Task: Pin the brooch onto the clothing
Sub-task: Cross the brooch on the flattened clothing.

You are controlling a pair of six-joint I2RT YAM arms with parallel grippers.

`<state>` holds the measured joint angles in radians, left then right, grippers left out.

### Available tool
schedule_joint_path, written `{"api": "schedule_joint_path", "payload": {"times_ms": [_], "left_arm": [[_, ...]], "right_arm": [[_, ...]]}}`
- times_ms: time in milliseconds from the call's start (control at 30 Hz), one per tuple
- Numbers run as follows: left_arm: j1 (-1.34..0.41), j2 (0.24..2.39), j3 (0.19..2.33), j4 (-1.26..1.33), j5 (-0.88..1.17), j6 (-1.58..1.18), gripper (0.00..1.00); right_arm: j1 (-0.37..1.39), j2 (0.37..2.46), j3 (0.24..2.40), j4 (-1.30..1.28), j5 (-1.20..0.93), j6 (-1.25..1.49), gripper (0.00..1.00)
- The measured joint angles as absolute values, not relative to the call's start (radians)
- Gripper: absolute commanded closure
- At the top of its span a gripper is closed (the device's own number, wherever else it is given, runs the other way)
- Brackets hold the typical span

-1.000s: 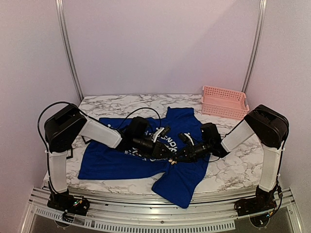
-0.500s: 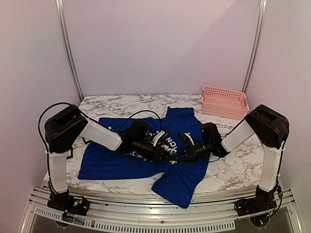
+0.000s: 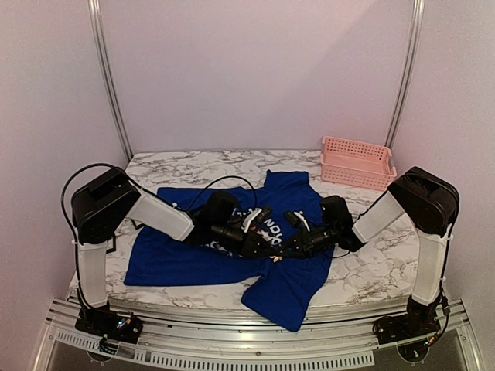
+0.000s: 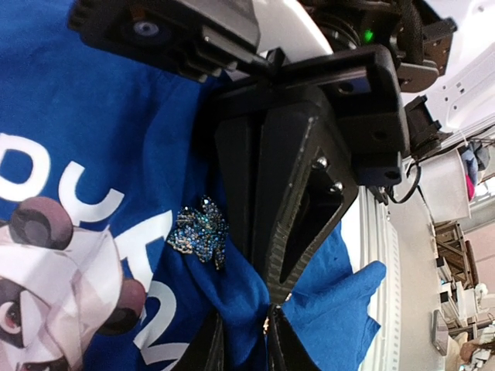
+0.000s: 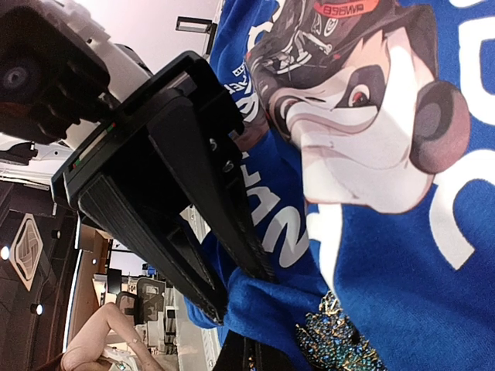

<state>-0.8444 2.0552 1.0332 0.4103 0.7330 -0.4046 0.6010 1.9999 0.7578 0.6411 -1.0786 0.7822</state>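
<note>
Lying spread on the marble table (image 3: 371,263), the blue T-shirt (image 3: 174,259) has the sparkly blue brooch (image 4: 199,236) resting on its front, between the two arms' fingertips. The left gripper (image 5: 241,297) is closing on a raised fold of the shirt just beside the brooch. The right gripper (image 4: 274,287) has its jaws fully together, with the tips touching the cloth; whether it pinches anything I cannot tell. A pink slotted basket (image 3: 352,175) sits at the far right corner, well apart, and its inside does not show clearly.

- 1 pink slatted basket (image 3: 354,176), at the table's far right corner.
- Marble-patterned table (image 3: 193,164).
- 2 metal uprights: left post (image 3: 110,77), right post (image 3: 404,77).
- Pale back wall (image 3: 255,69).
</note>
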Motion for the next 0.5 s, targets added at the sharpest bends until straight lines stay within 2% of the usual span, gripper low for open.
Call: {"api": "schedule_joint_path", "payload": {"times_ms": [67,167,233,333,500], "left_arm": [[-0.844,2.061,1.033,0.422,0.738,-0.418,0.86],[-0.843,2.069,1.032,0.445,0.757,-0.445,0.99],[-0.842,2.071,1.031,0.461,0.757,-0.46,1.0],[-0.842,2.072,1.011,0.506,0.756,-0.469,0.95],[-0.844,2.072,0.973,0.59,0.752,-0.503,0.82]], "right_arm": [[0.601,2.002,0.754,0.656,-1.084,0.787,1.0],[0.596,2.004,0.746,0.676,-1.091,0.8,0.99],[0.591,2.01,0.744,0.69,-1.106,0.81,0.99],[0.59,2.014,0.744,0.704,-1.115,0.818,0.99],[0.591,2.024,0.744,0.735,-1.121,0.837,1.0]]}}
